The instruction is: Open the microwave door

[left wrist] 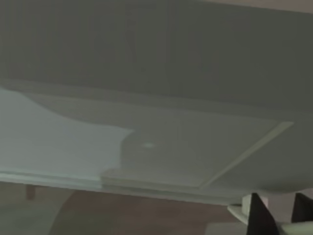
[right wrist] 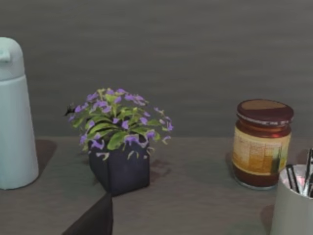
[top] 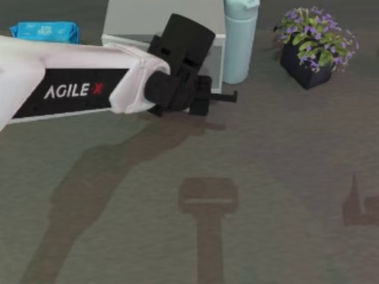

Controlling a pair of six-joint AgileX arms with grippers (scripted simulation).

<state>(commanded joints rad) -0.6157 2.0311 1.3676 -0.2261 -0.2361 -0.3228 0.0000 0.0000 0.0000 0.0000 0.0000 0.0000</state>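
Note:
The light-grey microwave (top: pixel 160 18) stands at the back of the table, left of centre. My left arm reaches across to its silver front, and the left gripper (top: pixel 222 94) is down by the front's right part. In the left wrist view the microwave door (left wrist: pixel 171 142) fills the picture at close range. There my left gripper (left wrist: pixel 279 215) has its two dark fingertips (left wrist: pixel 257 218) on either side of the pale handle bar (left wrist: pixel 288 229), shut on it. My right arm is out of the top view; only a dark part of the right gripper (right wrist: pixel 98 218) shows.
A pale blue bottle (top: pixel 240 41) stands right beside the microwave. A dark pot of purple flowers (top: pixel 314 44) is at the back right. A blue packet (top: pixel 44 31) lies at the back left. A brown jar (right wrist: pixel 261 144) and a white cup of pens (right wrist: pixel 293 205) stand near the right arm.

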